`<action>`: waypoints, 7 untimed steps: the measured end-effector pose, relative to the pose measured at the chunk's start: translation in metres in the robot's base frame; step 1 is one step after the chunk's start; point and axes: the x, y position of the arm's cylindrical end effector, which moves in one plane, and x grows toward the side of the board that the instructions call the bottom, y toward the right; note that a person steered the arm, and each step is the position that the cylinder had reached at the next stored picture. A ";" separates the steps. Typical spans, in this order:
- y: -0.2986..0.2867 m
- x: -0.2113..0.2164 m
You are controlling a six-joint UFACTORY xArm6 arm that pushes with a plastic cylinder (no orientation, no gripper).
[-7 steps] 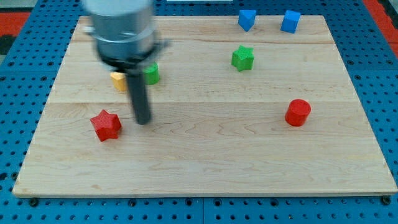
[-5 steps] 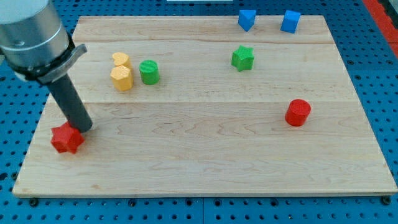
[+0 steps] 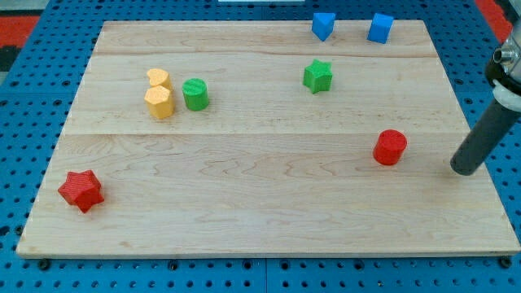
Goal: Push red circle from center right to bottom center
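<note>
At view's right edge: my tip (image 3: 464,169), clear of red circle (image 3: 390,147); no readable writing.

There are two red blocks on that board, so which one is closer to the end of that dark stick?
The red circle, at the view's right, just left of my tip. The red star sits far off near the board's bottom-left corner.

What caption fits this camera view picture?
My tip rests right of the red circle, apart from it, on the wooden board.
</note>
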 end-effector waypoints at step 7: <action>-0.244 0.103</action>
